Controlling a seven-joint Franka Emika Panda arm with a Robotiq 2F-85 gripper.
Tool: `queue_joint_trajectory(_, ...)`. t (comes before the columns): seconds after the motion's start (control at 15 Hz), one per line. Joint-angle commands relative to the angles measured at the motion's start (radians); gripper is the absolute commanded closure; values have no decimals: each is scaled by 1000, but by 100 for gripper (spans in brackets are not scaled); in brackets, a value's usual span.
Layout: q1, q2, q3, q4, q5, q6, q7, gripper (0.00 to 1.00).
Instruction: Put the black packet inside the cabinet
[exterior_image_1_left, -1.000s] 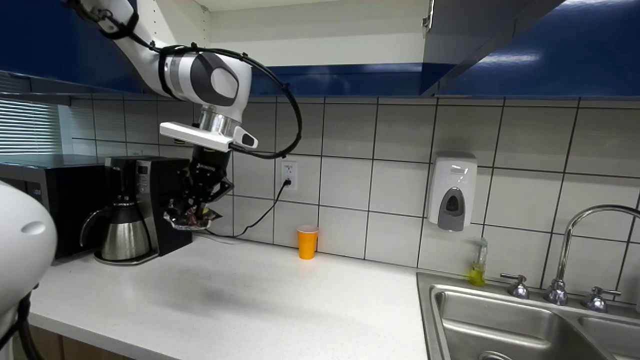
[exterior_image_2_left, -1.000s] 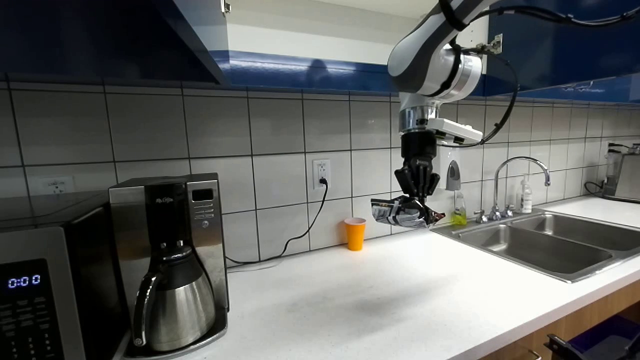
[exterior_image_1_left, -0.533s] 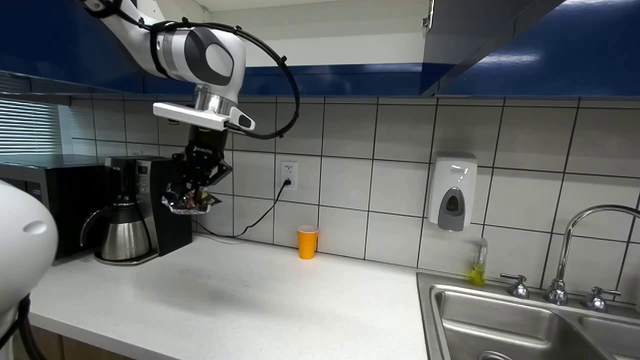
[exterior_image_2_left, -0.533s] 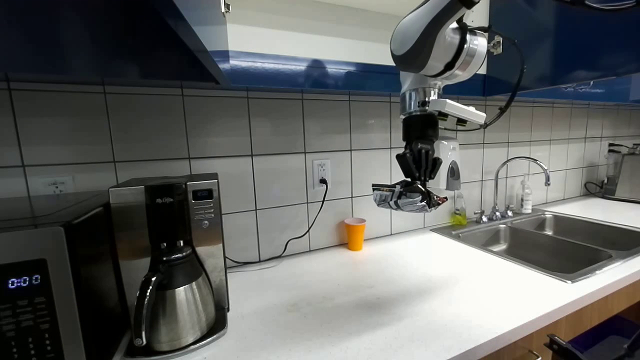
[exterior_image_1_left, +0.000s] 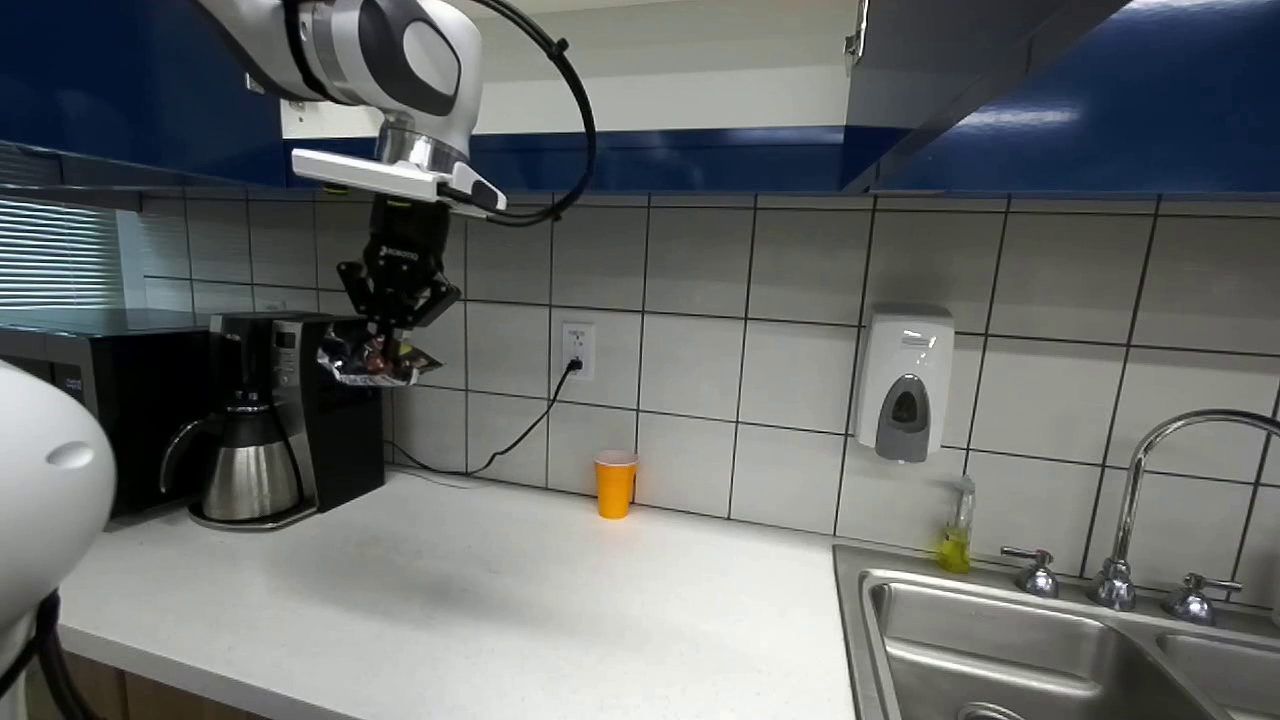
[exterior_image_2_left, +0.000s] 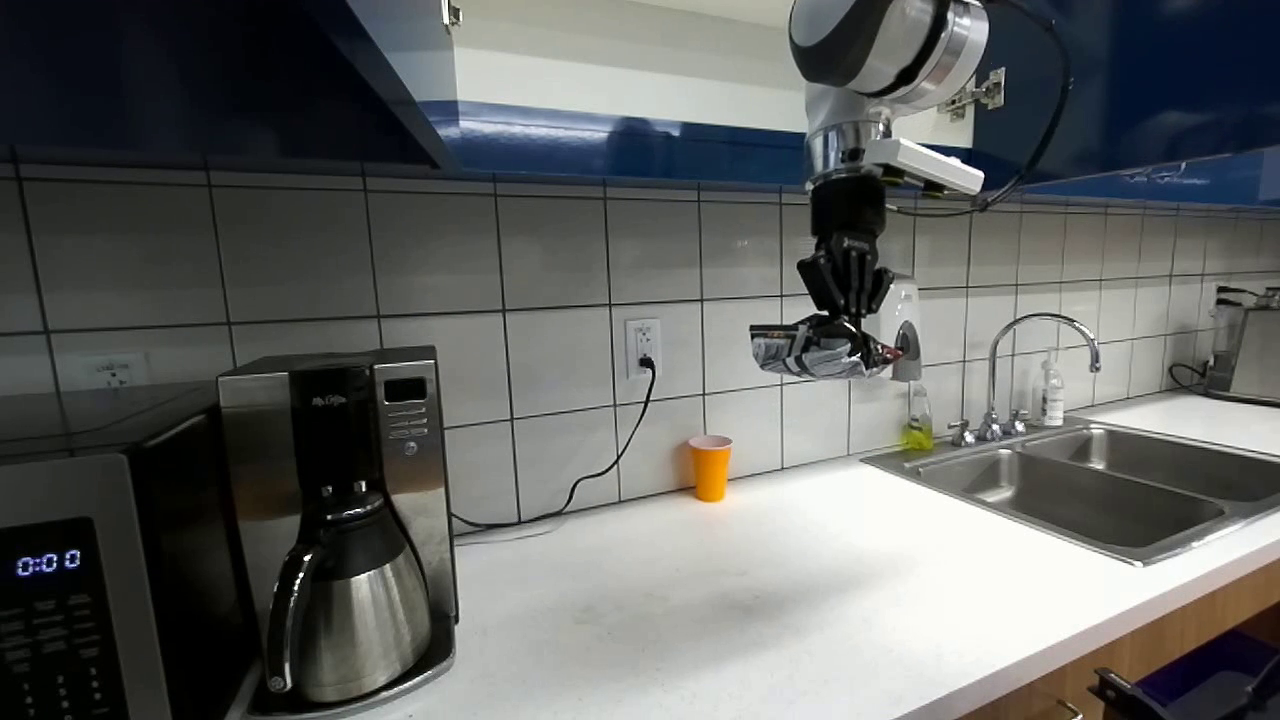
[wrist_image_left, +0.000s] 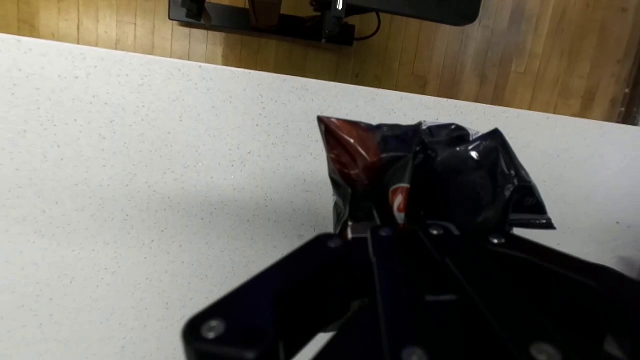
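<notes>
A: State of grip?

B: Fingers (wrist_image_left: 470, 250) set tight together; the gripper (exterior_image_2_left: 850, 322) holds the packet (exterior_image_2_left: 805, 350), which sits directly beneath the tips.

A: Long axis?

B: Near level, crosswise, roughly along the counter (wrist_image_left: 150, 150) edge in the wrist view. The longer end projects toward the coffee machine (exterior_image_2_left: 420, 470).

A: Position against the cabinet (exterior_image_2_left: 620, 60)?

B: Deficient in height. In both exterior views the packet hangs below the blue lip (exterior_image_2_left: 560, 135); I judge it also to be out in front, over the counter. Insertion not yet begun.

A: Requirement?

B: Raise first, until the packet's underside clears the lip, then carry inward. A slack end could snag if height is short.

A: Obstructions?

B: The lip, chiefly. Doors (exterior_image_2_left: 1150, 105) stand open at either side of the opening; the arm (exterior_image_1_left: 435, 60) could brush one. The cup (exterior_image_2_left: 711, 470) stands on the counter, well below: no hindrance noted.
</notes>
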Motion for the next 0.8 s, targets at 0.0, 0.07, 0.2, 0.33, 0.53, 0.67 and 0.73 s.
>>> queue_joint_trajectory(0.0,8,-16,-7,64,-33,-65,47,99)
queue_joint_trajectory(0.07,8,-16,-8,77,-35,-71,50,99)
queue_joint_trajectory(0.2,8,-15,-7,101,-40,-84,58,99)
queue_joint_trajectory(0.33,9,-15,-9,120,-38,-91,63,99)
queue_joint_trajectory(0.53,11,-15,-9,150,-32,-114,66,99)
queue_joint_trajectory(0.67,12,-11,-6,176,-36,-138,69,99)
queue_joint_trajectory(0.73,13,-9,-5,189,-36,-150,69,99)
